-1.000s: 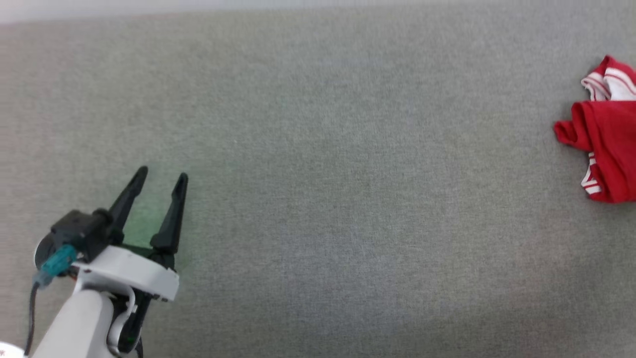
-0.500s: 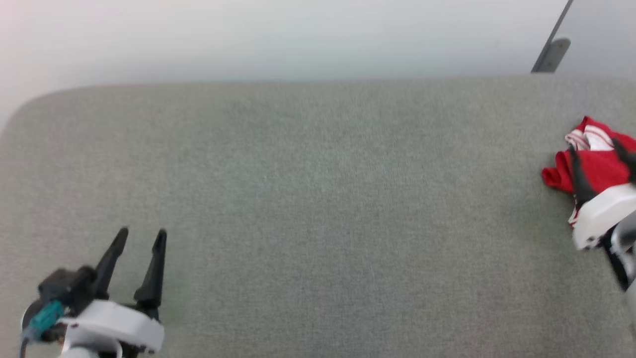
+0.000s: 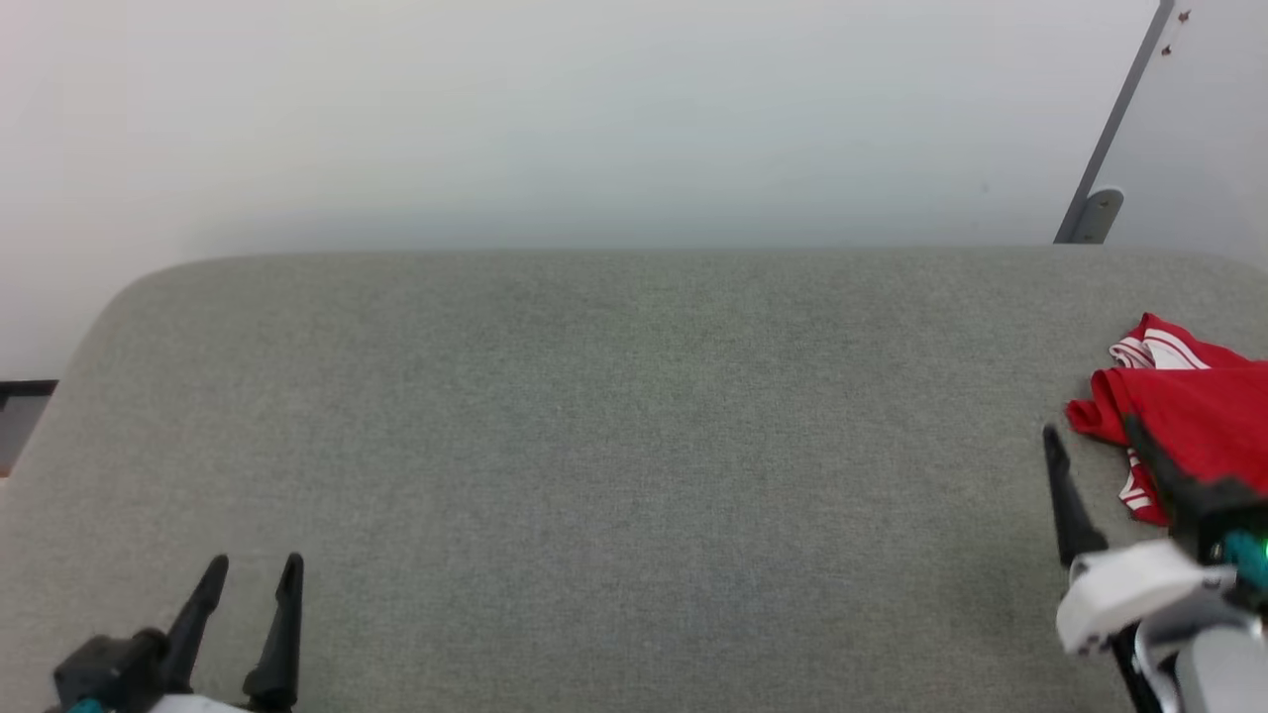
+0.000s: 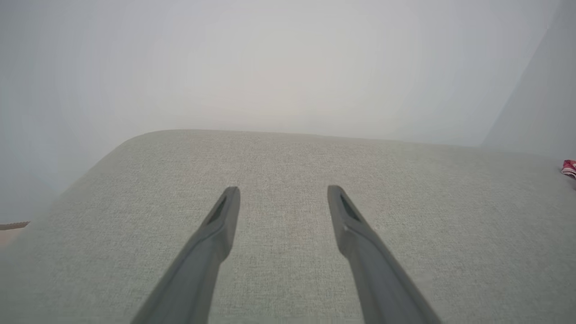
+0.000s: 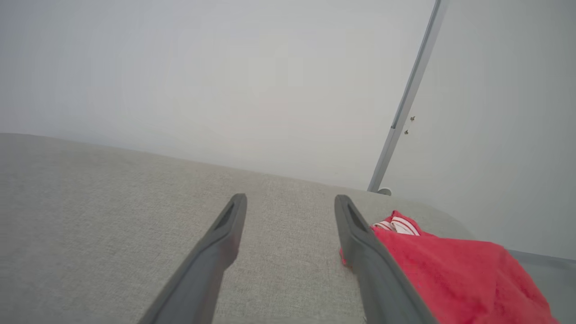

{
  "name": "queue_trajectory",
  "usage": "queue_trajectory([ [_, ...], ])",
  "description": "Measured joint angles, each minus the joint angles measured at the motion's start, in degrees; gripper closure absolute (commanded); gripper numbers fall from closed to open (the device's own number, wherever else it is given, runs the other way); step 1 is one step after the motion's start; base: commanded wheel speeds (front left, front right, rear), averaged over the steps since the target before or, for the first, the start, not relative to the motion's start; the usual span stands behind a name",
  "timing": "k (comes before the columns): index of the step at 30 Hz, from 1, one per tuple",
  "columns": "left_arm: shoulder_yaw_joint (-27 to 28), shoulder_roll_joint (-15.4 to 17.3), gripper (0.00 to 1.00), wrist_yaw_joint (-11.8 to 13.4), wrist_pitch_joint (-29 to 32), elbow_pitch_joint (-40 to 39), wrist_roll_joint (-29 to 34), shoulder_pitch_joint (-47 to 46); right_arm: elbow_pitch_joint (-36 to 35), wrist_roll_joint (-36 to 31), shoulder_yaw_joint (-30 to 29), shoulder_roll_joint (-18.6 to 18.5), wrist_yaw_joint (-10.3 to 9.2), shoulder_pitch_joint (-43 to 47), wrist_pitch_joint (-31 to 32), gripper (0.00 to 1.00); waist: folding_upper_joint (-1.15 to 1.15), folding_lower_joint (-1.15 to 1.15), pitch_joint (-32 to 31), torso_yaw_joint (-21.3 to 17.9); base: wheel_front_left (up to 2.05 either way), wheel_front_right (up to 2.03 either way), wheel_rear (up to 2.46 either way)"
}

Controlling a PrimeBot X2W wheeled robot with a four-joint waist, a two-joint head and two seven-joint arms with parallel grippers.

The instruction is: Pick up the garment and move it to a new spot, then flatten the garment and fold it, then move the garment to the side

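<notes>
The job is finished: I see my left end effector [image 4: 283, 188] and right end effector [image 5: 290, 198] open and empty, the folded red-and-white jersey shirt [image 3: 1189, 416] loose on the grey fabric table [image 3: 594, 446].

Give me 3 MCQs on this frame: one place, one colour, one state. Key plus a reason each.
1. In the head view, where on the grey surface is the garment? A) left edge B) centre C) right edge
2. The garment's main colour? A) blue B) red C) green
3. The right gripper is: A) open, empty B) shut on the garment C) shut, empty
Key: 1 C, it lies folded by the right edge; 2 B, red cloth with white striped trim; 3 A, its jaws stand apart with bare surface between them.
</notes>
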Motion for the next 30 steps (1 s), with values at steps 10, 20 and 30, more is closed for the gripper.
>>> queue_trajectory([
  [10,3.79,-1.55,0.00,0.00,0.00,-1.97,3.09,3.26,-8.65,-2.70,-3.28,4.34,0.00,9.81,-0.01,0.00,0.00,0.00,-1.09,0.54,0.00,0.00,0.00],
  [20,3.92,-2.43,0.00,0.00,0.00,-3.43,4.21,4.78,-13.50,-3.16,-4.59,7.10,0.00,15.33,0.00,0.00,0.00,0.00,-1.28,0.67,0.00,0.00,0.00],
  [30,4.34,-2.54,0.00,0.00,0.00,-4.34,3.26,5.19,-16.42,-3.20,-4.82,8.80,0.00,18.56,0.00,0.00,0.00,0.00,-0.99,0.52,0.00,0.00,0.00],
])
